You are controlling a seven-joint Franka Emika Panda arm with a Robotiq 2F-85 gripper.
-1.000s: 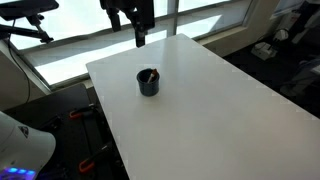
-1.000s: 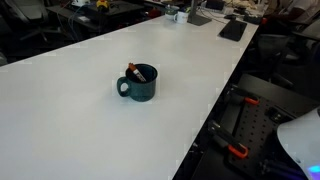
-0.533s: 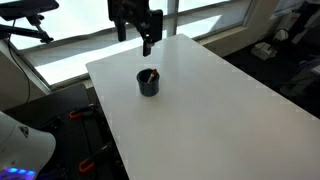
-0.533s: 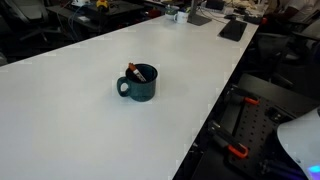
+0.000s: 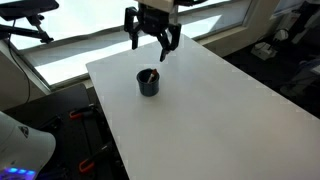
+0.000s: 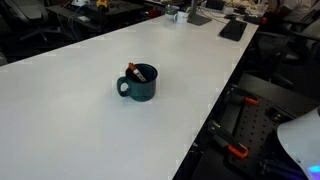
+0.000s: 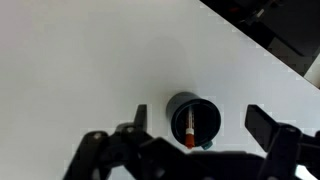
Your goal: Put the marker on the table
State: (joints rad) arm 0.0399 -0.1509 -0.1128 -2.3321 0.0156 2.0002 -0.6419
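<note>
A small dark cup (image 5: 148, 82) stands on the large white table (image 5: 220, 100). The marker (image 5: 150, 74), a thin light stick with a red end, leans inside the cup; it also shows in the other exterior view (image 6: 132, 71) and in the wrist view (image 7: 189, 127). My gripper (image 5: 152, 47) hangs open and empty in the air above and behind the cup. In the wrist view the cup (image 7: 194, 121) sits between the spread fingers (image 7: 268, 124), well below them.
The table's left edge borders a black robot stand with clamps. A dark flat object (image 6: 233, 29) and small clutter lie at the table's far end. Windows stand behind the table.
My gripper has moved from the far table edge toward the cup and turned, its fingers still spread wide. The cup and marker have not moved.
</note>
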